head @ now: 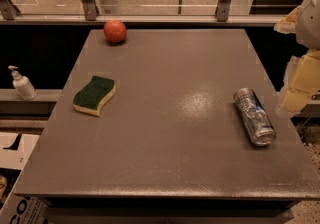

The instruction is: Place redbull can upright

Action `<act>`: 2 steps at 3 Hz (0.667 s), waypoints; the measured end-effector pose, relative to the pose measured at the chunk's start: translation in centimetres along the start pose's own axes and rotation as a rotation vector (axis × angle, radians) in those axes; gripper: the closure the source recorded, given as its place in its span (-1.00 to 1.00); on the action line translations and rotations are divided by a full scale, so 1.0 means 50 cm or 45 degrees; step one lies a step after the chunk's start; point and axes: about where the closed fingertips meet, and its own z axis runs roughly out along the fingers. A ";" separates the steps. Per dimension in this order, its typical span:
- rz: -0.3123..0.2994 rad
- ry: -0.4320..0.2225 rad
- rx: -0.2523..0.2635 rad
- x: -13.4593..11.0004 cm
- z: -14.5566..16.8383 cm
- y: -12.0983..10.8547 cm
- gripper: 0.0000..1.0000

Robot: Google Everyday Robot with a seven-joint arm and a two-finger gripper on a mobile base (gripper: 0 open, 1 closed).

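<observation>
Your can [254, 116] is shiny metal on a matt, smooth grey worktop [170, 138]; the sponge [95, 95] looks rough on top. Your claw [299, 85], pale matt plastic, sits at the right edge.

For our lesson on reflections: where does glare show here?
Camera view: dim warm light; a pale glare patch on the table left of the redbull can lying on its side; the can's metal glints; the gripper at the right edge is brightly lit.

Silver redbull can [254, 116] lies sideways near gripper [300, 85].
</observation>
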 end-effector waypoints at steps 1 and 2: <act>0.000 0.000 0.000 0.000 0.000 0.000 -1.00; 0.044 -0.013 0.030 0.001 0.003 -0.001 -1.00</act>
